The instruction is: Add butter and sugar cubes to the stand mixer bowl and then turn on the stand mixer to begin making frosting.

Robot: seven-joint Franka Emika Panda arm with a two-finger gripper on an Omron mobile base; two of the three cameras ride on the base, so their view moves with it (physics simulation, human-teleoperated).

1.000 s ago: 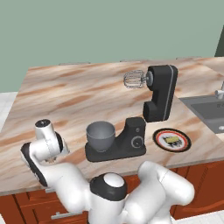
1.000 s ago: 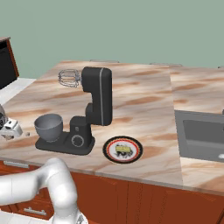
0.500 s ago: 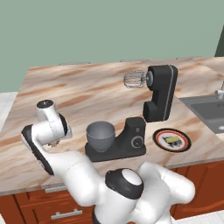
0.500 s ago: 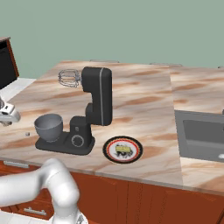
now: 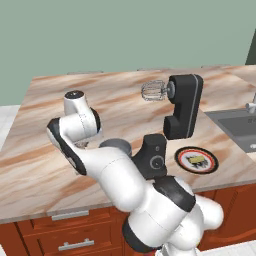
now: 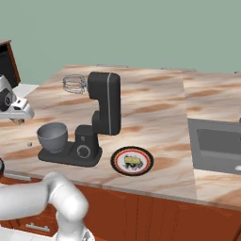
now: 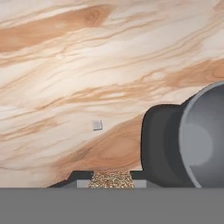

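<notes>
Progress check, frosting task. Landmark: the stand mixer bowl [image 6: 52, 136].

- The stand mixer [image 6: 96, 120] stands on the marble counter [image 6: 155, 113] with its head tilted up and its wire whisk [image 6: 74, 84] raised clear of the bowl. The bowl sits on the mixer's flat base. In the hand view its interior [image 7: 203, 142] reads as plain grey metal, with nothing visible inside.
- Butter [image 6: 132, 161]: a pale-yellow block on the red-rimmed plate [image 6: 118, 155], on the far side of the mixer base from the bowl, to the bowl's right in the right base view. Not yet moved.
- Sugar cubes: one tiny pale cube [image 7: 97, 125] lies on bare counter just beside the bowl, apart from the mixer base. A small speck on the counter [image 6: 29, 144] left of the bowl in the right base view is probably the same cube. The second cube is between the gripper's fingertips.
- The gripper [image 6: 18, 118] hangs above the counter to the left of the bowl. The hand view shows a speckled tan cube [image 7: 111, 179] between the fingertips at the bottom edge. The jaws stand narrow, and they hold a cube there.

Judgement: nothing confirmed in the bowl; the arm appears to be working on the sugar first. Left to do: cubes in, butter in, then the dial [image 6: 84, 151].
</notes>
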